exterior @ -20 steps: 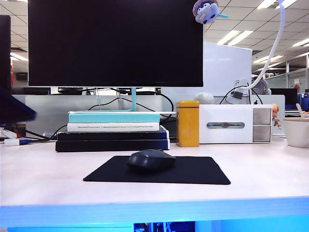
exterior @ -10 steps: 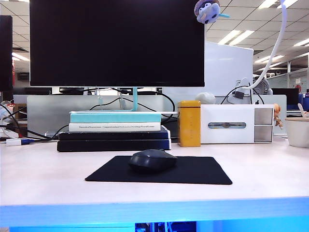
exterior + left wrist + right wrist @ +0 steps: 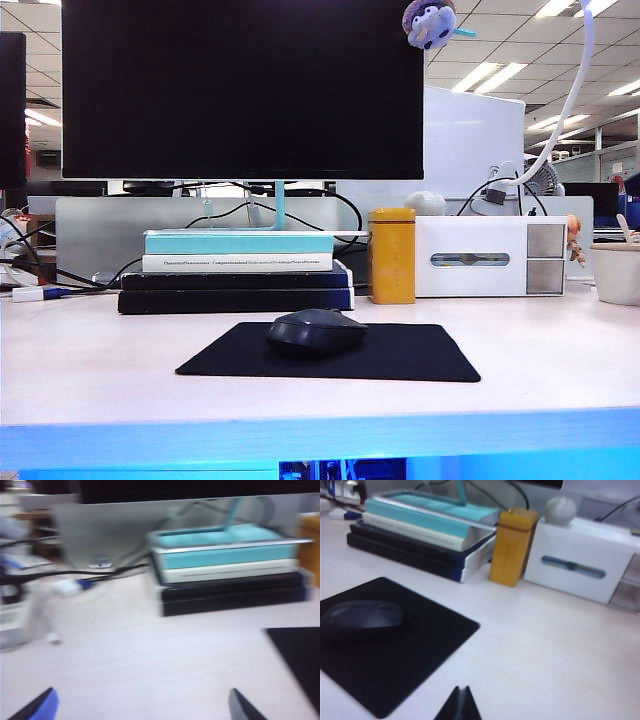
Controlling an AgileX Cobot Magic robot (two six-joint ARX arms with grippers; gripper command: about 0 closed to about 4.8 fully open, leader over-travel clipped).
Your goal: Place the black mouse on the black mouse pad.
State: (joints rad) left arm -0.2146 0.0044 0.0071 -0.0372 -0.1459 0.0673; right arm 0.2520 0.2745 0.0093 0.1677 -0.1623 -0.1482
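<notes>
You're looking at the black mouse (image 3: 314,333) sitting on the black mouse pad (image 3: 420,355), left of the pad's middle, nothing gripping it. Its long axis is running across the exterior view; which end is the front, I cannot tell. It's looking light, rigid and smooth-domed, so you'd be pinching it across the narrow flanks, low down, where it won't squirt out. Your left gripper (image 3: 145,707) is hanging with jaws spread wide over bare table beside the pad, empty. Your right gripper (image 3: 460,705) is hovering near the pad's edge, fingertips pressed together, holding nothing.
</notes>
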